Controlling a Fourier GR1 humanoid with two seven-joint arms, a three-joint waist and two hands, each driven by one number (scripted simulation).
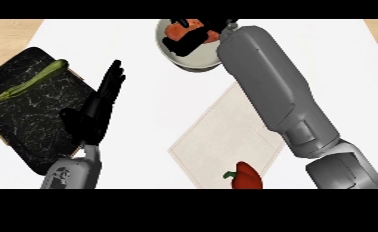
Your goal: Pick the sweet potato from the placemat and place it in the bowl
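Sweet potato (193, 29): orange, held above the bowl (168, 51) at the far end of the white worktop (148, 106), partly hidden by dark fingers.
Right hand (193, 38): over the bowl, fingers curled round the sweet potato; the grey forearm covers the bowl's right side.
Placemat (221, 141): beige, nearer, partly under the forearm.
Red pepper (246, 176): on the placemat, cut off by the lower edge.
Left hand (100, 108): open, fingers straight, beside a dark board (37, 111) carrying a green vegetable (33, 82).
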